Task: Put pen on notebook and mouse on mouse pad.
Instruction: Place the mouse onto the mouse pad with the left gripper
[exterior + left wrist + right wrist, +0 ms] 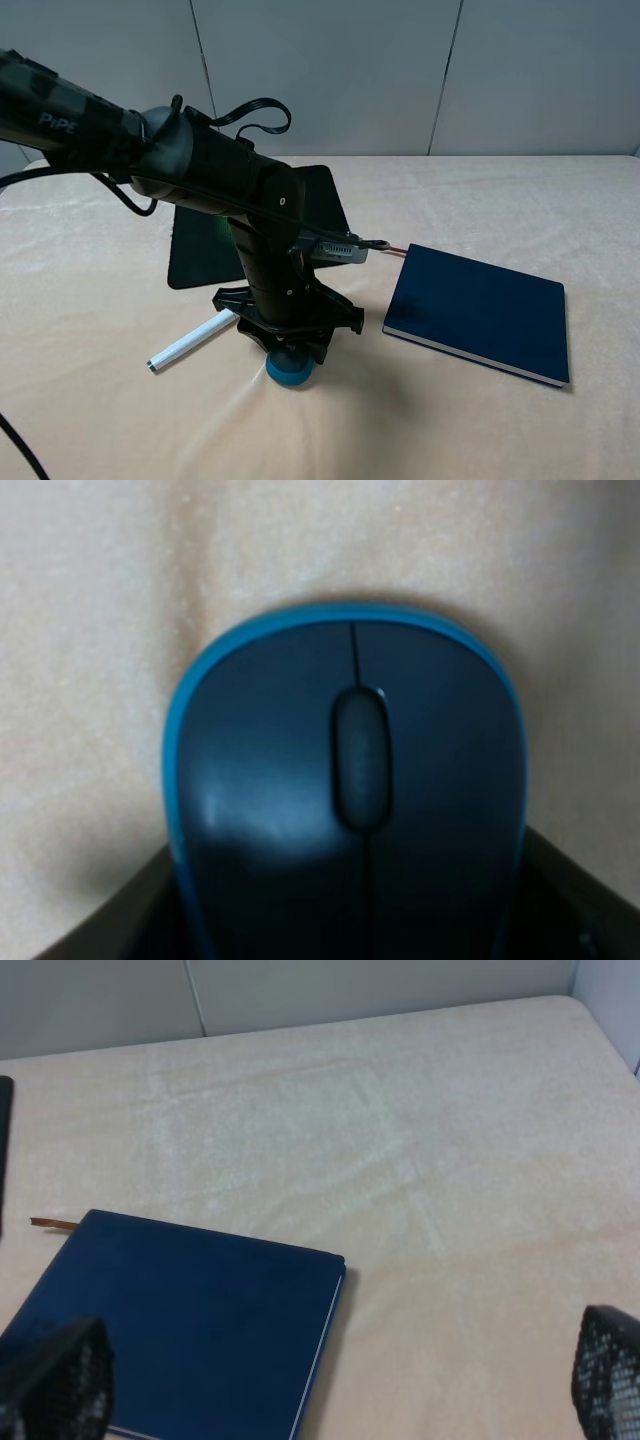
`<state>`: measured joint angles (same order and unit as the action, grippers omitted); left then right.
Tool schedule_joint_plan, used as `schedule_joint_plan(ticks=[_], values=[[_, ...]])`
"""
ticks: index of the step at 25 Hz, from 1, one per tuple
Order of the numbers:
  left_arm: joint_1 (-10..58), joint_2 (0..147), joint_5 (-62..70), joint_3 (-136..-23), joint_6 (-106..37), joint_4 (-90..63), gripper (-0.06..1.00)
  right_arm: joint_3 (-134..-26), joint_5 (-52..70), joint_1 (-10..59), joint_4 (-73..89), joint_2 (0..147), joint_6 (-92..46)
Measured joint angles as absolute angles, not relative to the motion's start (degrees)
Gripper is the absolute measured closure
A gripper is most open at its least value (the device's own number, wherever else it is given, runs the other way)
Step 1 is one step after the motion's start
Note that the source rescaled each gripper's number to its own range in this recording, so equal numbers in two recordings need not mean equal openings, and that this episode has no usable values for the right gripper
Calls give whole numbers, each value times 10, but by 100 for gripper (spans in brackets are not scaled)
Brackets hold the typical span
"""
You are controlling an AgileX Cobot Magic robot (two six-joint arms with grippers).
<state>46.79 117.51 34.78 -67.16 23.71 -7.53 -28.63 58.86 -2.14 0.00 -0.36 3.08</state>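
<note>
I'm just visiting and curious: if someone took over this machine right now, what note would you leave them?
The left gripper straddles the mouse, which sits on the cloth; whether it grips is unclear.
The right gripper is open and empty, near the notebook.
The pen lies on the cloth beside the mouse; the mouse pad is behind the left arm.
Done: nothing.
Left: mouse onto pad, pen onto notebook.
</note>
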Motion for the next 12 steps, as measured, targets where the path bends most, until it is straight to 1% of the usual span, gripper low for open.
schedule_joint_plan(ticks=[12], values=[[468, 1174, 353, -672, 237, -76, 47, -286, 589, -21, 0, -4, 31]])
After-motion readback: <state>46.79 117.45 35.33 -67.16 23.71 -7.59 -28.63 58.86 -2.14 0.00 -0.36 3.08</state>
